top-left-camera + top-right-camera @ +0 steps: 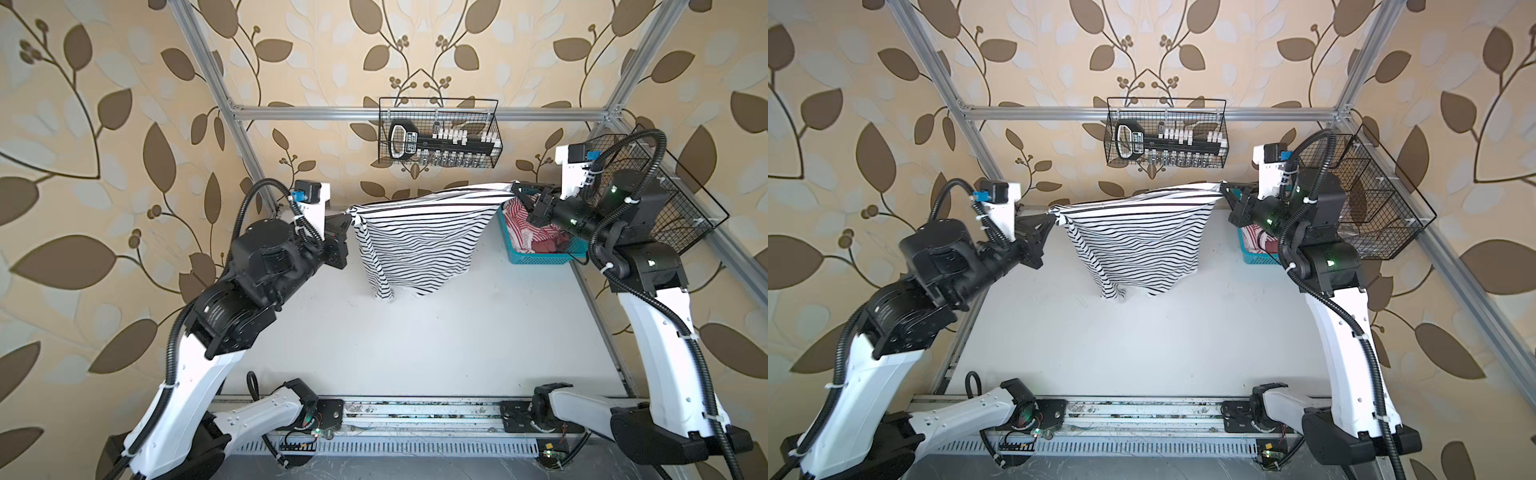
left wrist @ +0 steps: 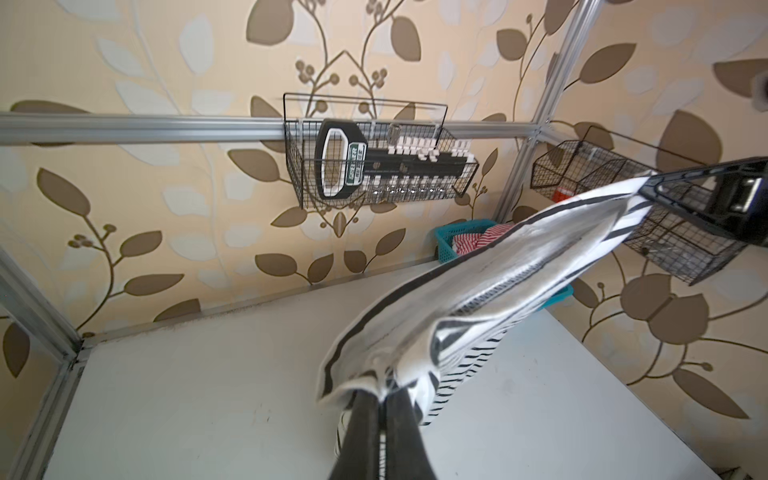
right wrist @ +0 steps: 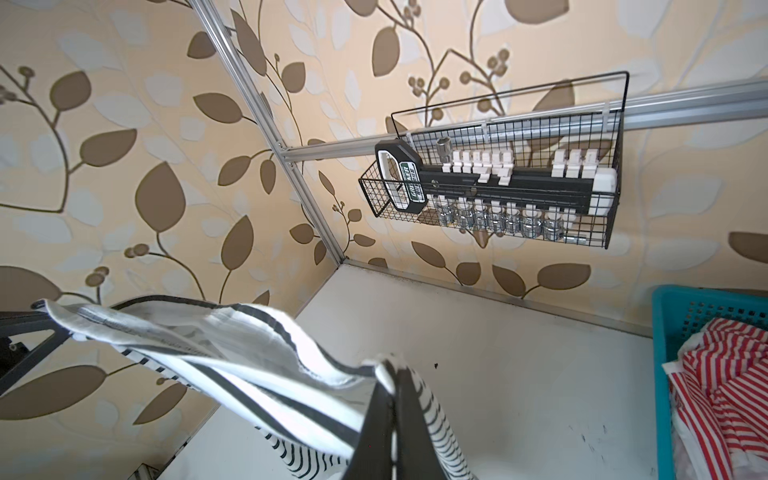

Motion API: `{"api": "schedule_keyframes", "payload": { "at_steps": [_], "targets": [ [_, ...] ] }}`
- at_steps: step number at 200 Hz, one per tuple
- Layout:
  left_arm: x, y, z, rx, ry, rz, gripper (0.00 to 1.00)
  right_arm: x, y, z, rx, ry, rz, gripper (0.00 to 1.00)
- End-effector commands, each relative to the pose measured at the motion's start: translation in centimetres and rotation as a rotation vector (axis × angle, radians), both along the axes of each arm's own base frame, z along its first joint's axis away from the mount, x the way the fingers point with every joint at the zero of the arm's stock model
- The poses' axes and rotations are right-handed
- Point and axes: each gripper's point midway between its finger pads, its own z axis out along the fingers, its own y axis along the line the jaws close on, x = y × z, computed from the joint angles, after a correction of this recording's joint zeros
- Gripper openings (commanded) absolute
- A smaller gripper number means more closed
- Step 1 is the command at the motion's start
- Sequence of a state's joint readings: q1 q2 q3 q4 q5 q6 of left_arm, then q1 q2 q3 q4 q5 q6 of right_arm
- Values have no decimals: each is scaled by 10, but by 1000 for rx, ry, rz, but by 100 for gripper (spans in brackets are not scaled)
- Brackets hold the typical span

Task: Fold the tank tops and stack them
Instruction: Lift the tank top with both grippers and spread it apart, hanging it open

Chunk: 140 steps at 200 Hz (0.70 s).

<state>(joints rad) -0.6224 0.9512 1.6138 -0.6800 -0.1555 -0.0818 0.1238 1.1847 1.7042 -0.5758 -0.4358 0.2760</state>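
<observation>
both jaws clamp the black-striped tank top [image 1: 419, 245] aloft (low end touching table [image 1: 415, 353]).

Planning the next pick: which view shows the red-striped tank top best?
Right wrist: red-striped tank top close, sharp, in the teal basket. Both top views: partly hidden by the right arm. Left wrist: small distant patch.

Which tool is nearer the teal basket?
Right. The right tool is raised beside the basket; the left tool grips the striped top at its opposite end.
</observation>
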Motion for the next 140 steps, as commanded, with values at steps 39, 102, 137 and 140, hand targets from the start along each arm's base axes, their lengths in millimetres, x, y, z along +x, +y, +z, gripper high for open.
{"api": "schedule_keyframes", "payload": {
  "at_steps": [39,102,137,140],
  "targets": [
    [-81,5,60,-124,-249,-252,0,-65,-2,48,9,-144,43,0],
    [-73,-23,32,-90,-193,-356,0,-89,-2,47,33,-137,62,0],
    [-3,-38,-31,0,-43,-190,0,-34,-2,-18,13,64,16,0],
    [4,-40,-37,9,-29,-176,0,-28,-1,-26,13,86,14,0]
  ]
}}
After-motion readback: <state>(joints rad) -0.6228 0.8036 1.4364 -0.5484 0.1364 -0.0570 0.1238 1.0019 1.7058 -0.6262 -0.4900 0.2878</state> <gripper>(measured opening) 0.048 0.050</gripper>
